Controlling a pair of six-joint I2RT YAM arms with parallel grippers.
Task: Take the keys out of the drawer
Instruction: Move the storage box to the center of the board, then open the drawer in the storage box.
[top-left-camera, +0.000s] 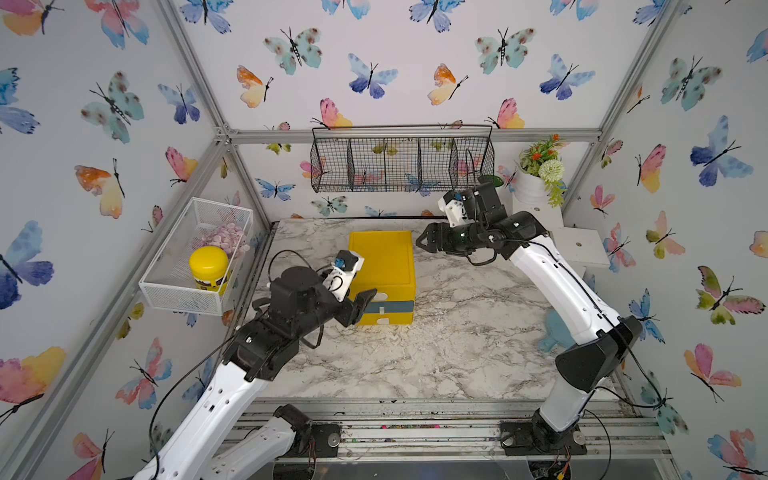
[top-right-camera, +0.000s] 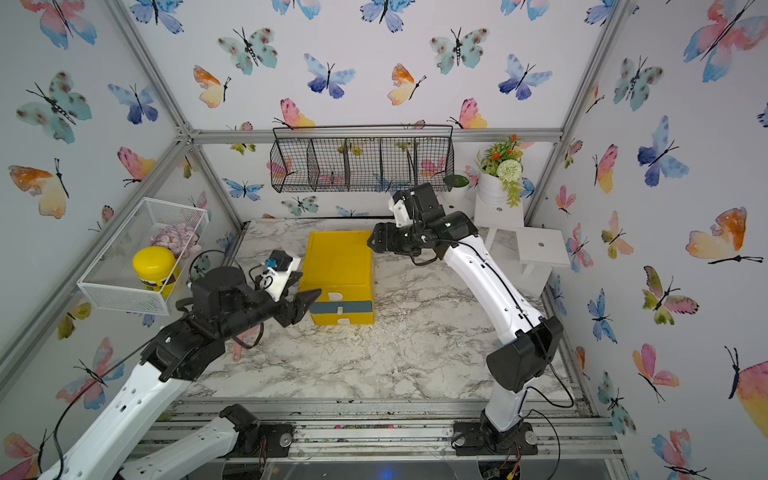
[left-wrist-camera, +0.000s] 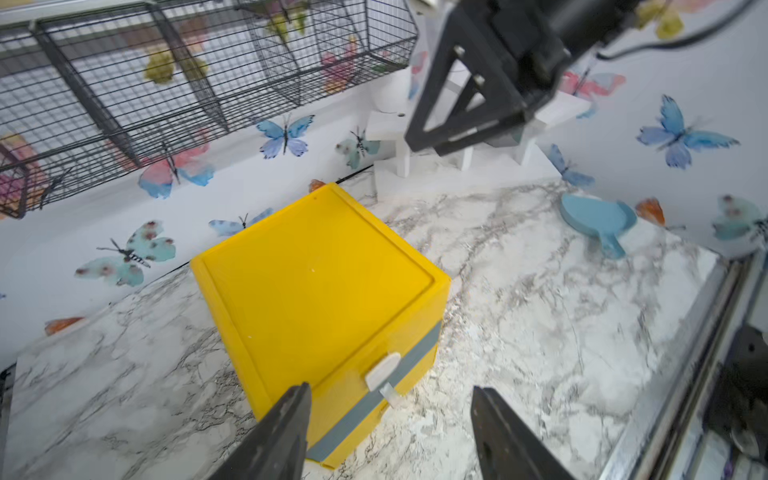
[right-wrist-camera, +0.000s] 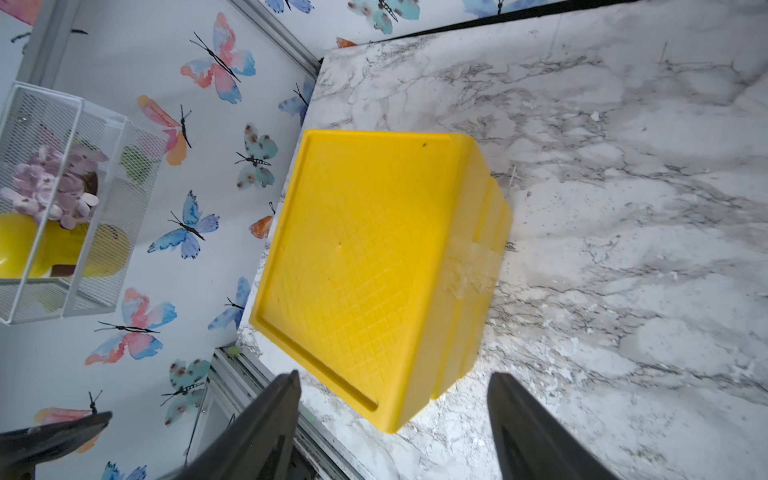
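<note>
Metal rail (top-left-camera: 415, 432), marble tabletop (top-left-camera: 457, 332), butterfly walls (top-left-camera: 415, 45)

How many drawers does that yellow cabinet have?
3, stacked on the yellow cabinet's front: top yellow drawer, middle blue-grey drawer, bottom yellow drawer. All look shut.

No readable text; yellow-lidded jar (top-left-camera: 209, 266) in white mesh basket (top-left-camera: 183, 297) has a dark label, too small to read.
</note>
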